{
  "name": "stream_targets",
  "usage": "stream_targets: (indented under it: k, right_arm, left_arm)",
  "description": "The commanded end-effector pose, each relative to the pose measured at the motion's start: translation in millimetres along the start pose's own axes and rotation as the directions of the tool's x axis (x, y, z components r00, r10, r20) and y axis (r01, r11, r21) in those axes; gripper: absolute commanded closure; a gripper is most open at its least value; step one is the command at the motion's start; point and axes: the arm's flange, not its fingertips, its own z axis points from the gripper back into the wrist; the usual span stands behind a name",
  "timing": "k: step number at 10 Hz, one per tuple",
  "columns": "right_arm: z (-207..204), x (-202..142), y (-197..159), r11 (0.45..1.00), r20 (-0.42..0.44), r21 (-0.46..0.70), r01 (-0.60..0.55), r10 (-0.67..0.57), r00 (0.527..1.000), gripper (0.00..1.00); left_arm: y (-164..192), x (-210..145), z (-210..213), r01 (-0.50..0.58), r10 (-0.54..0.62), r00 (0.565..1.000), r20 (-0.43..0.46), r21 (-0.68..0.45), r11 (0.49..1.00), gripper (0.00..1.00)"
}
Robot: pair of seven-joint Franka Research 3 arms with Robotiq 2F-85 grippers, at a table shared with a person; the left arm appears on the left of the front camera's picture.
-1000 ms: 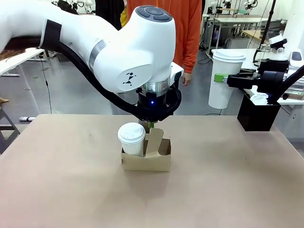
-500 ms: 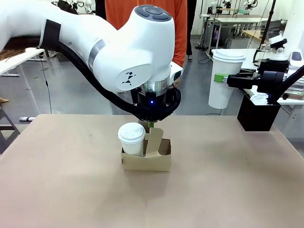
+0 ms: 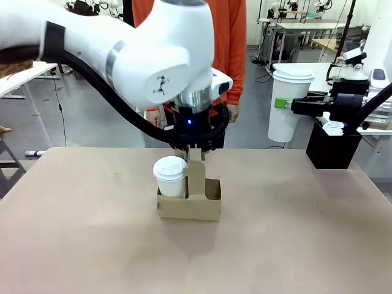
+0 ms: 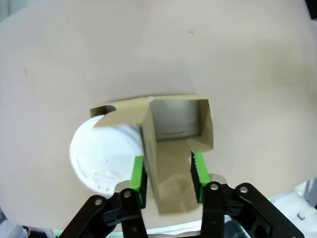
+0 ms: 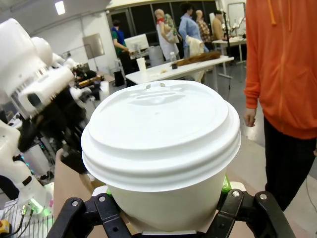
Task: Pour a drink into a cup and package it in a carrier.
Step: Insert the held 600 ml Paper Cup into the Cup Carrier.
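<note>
Packaging seems to be the step in hand.

From the front, the carrier [image 3: 190, 209] sits in the middle of the table [image 3: 92, 233]. A short cup [image 3: 169, 174] is in its left slot and the right slot is free. The left gripper [image 3: 196, 154] hangs directly over the upright handle [image 3: 196, 177]. Its fingertips show below the big wrist, one on each side of the handle top. High at the right, near a black box [image 3: 332, 147], the right gripper [image 3: 283, 103] is clamped on the side of the lidded cup [image 3: 288, 110]. It holds the cup upright in the air, well apart from the carrier. A person [image 3: 229, 37] stands at the far side.

From the left wrist, the green pads [image 4: 139, 173] stand apart, one on each side of the handle. Whether they press on it or only flank it, I cannot tell. The free slot lies just beyond, and the short cup beside it is blurred.

From the right wrist, the lid is very large in the picture and the jaws close on the cup wall under it. The lid hides whether the drink is inside, and the cup base is cut off.

Next, I judge, the cup must travel across and go straight down into the free slot. The left arm crowds that space, so it should either steady the handle or move away.
</note>
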Motion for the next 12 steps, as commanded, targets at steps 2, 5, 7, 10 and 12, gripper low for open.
stream_targets:
  k: [2, 5, 7, 10, 12]
  right_arm:
    - [-45.8, 14.3, -50.2, 0.989, -0.07, 0.117, 0.092, -0.084, 0.994, 0.2]
    - [-88.5, 15.5, -54.3, 0.961, -0.087, 0.269, 0.057, -0.035, 0.996, 0.2]
    - [-108.5, 12.9, -37.2, 0.913, -0.051, 0.408, -0.016, 0.04, 0.998, 0.2]
    - [-122.8, 0.8, -21.2, 0.842, -0.069, 0.536, -0.066, 0.121, 0.99, 0.2]
    - [-121.1, 1.1, -14.1, 0.861, -0.069, 0.508, -0.039, 0.086, 0.994, 0.2]
  left_arm:
    - [38.1, -3.0, 49.0, 0.127, -0.13, 0.991, -0.042, -0.073, 0.989, 0.0]
    - [89.7, 2.8, 83.3, 0.371, -0.384, 0.921, -0.057, -0.167, 0.914, 0.0]
    - [140.0, -1.3, 90.4, 0.592, -0.606, 0.794, 0.044, -0.279, 0.756, 0.0]
    - [213.4, -9.5, 75.6, 0.758, -0.725, 0.635, 0.267, -0.397, 0.517, 0.0]
    - [195.6, 3.7, 87.1, 0.707, -0.691, 0.699, 0.185, -0.326, 0.628, 0.0]
